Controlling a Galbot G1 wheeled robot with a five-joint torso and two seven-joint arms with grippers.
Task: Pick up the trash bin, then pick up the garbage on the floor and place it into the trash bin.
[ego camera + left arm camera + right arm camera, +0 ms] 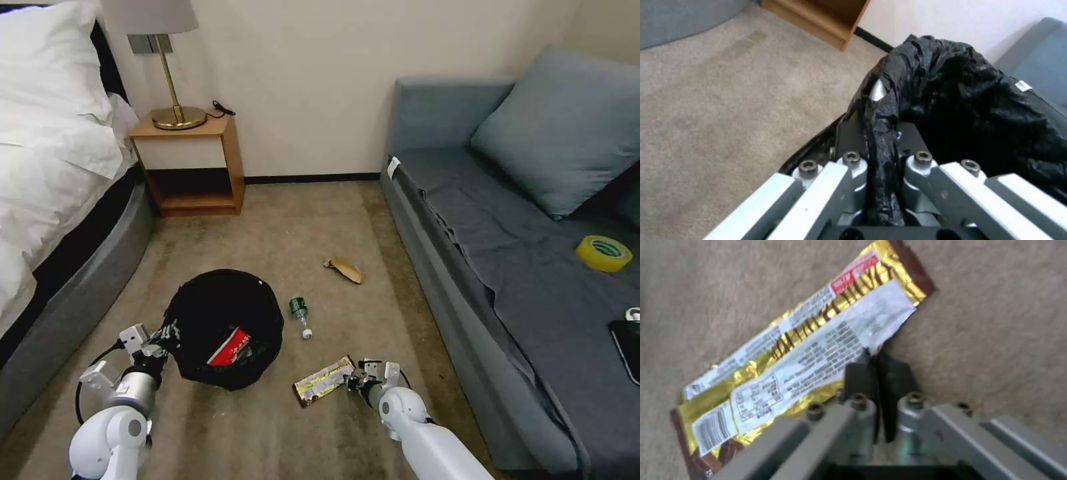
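The trash bin [223, 313], lined with a crinkly black bag [960, 96], is at the lower left of the head view, and my left gripper [163, 337] [880, 130] is shut on its rim. A red-and-white wrapper [230, 348] lies inside the bin. To the bin's right, the long gold-brown snack wrapper [325, 380] [809, 350] lies on the carpet, with my right gripper [353, 381] [878, 368] shut on its near edge. Beyond it on the floor are a small clear bottle with a green label [301, 313] and, farther off, a tan-brown crumpled wrapper [345, 269].
A bed [53, 167] runs along the left, with a wooden nightstand [193, 160] and lamp [175, 87] at the back wall. A grey sofa [507, 267] on the right holds a yellow tape roll [603, 253] and a black phone [628, 347]. Open carpet lies between them.
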